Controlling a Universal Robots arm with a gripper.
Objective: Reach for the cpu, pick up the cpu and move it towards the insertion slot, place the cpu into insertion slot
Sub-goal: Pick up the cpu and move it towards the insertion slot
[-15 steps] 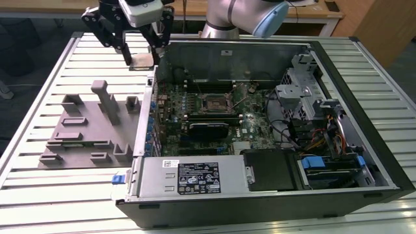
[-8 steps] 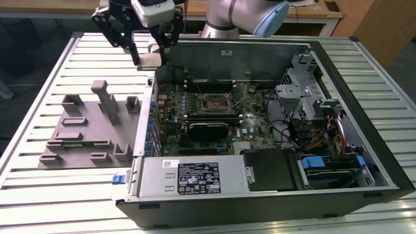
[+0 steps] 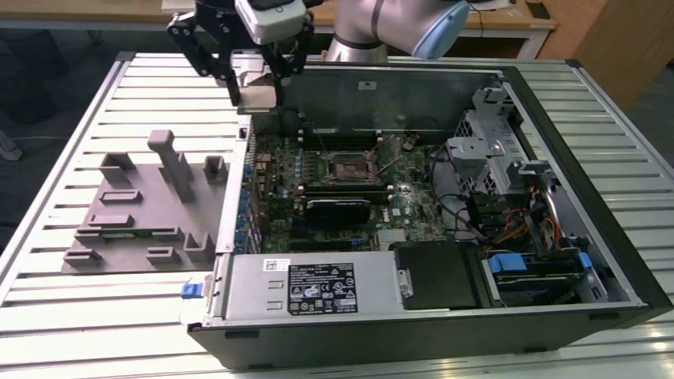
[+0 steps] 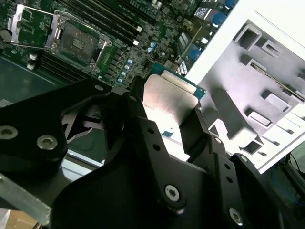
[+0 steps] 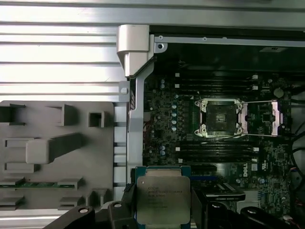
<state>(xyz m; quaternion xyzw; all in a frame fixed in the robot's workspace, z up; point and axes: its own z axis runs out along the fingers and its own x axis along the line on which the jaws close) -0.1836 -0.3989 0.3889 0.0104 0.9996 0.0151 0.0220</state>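
- Grey fixture block (image 3: pixel 147 205): on the bench toward the exterior view's left edge, just beside the open computer case (image 3: pixel 421 328).
- Gripper (image 3: pixel 258 88): above the case's far corner, fingers pinching the cpu (image 5: pixel 163 200) by opposite edges, likely to spare its contacts.
- Insertion slot (image 3: pixel 348 167): mid-motherboard, well apart from the cpu, with its frame swung open, seemingly readied to receive it.

Slatted metal table (image 3: pixel 63 300) stands before a wooden desk (image 3: pixel 516 22)
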